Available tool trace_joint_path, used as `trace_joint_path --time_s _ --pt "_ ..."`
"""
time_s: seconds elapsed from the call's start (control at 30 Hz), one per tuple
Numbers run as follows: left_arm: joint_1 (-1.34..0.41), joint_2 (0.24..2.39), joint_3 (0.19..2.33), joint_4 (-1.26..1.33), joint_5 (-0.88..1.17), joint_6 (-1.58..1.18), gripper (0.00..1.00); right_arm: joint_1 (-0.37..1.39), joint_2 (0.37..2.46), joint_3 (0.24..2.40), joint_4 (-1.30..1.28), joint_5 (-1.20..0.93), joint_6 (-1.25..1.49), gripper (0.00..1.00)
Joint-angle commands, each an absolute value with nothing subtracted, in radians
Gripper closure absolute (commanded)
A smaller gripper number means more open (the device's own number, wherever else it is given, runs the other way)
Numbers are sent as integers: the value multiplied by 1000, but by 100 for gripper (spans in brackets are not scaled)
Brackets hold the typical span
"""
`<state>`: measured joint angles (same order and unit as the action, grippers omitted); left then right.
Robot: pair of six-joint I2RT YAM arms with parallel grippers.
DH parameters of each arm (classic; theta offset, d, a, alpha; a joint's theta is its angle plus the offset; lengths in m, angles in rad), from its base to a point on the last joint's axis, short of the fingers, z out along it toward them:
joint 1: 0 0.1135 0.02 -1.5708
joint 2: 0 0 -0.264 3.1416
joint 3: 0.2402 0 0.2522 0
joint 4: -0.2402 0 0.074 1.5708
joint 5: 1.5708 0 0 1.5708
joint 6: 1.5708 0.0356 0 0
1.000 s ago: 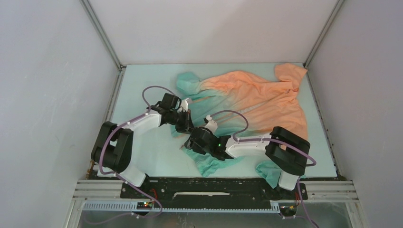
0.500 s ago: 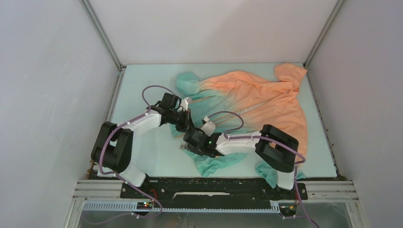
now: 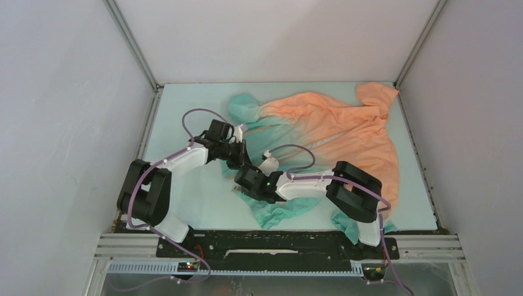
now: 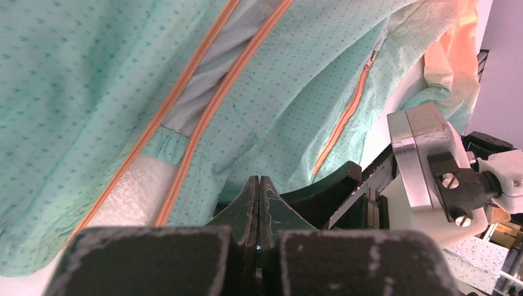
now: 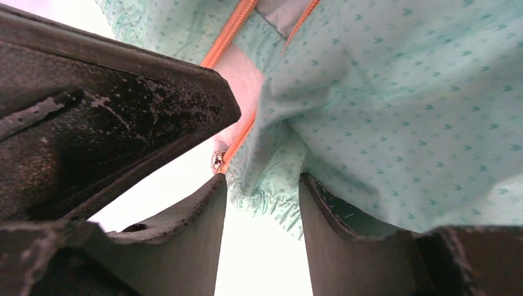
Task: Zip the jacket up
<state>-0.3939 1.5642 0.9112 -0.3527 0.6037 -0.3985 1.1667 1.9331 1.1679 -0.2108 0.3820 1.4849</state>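
Note:
The jacket [image 3: 333, 129] lies spread on the table, orange at the back right and teal toward the front left. Its front stands apart between two orange zipper tracks [image 4: 203, 92]. My left gripper [image 3: 239, 161] is shut, its tips [image 4: 259, 180] held above the teal cloth; no cloth shows between them. My right gripper [image 3: 242, 185] sits just in front of it, open. The gathered teal hem [image 5: 271, 197] hangs between its fingers [image 5: 185, 234]. A metal zipper end [image 5: 218, 161] sits just above the left finger.
A pocket zipper [image 4: 345, 117] with a metal pull runs beside the front opening. The right gripper's dark finger [image 4: 333, 185] and pale body [image 4: 425, 160] crowd close to the left gripper. Grey walls [image 3: 74, 123] close in the pale green table [image 3: 179, 111].
The right arm has moved a little leftward, lowering its gripper next to the left gripper at the teal hem, and its jaws have narrowed a little. The left arm has barely moved.

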Motion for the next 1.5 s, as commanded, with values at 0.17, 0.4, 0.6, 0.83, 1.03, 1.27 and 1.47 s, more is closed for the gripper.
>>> trace_joint_path --time_s 0.17,0.4,0.6,0.83,1.03,1.27,1.47 --pt "-433 1490 885 -379 705 -404 100 1134 2073 1384 -447 372 1591 53" --pt "-433 1491 889 -391 697 -389 96 1135 2068 1374 -389 379 1508 84" --pt "-402 1465 896 -412 645 -365 60 1132 1984 1157 23 350 1278 100" --pt "-296 1375 896 -449 630 -326 27 1125 1908 896 611 258 835 100" --pt "-229 1251 835 -469 669 -381 25 1119 1899 612 1298 144 549 100" --pt "-200 1027 544 -168 667 -731 45 1096 1937 565 1520 -26 478 100" --pt "-192 854 341 -23 589 -887 39 1092 1912 540 1520 -62 465 100"
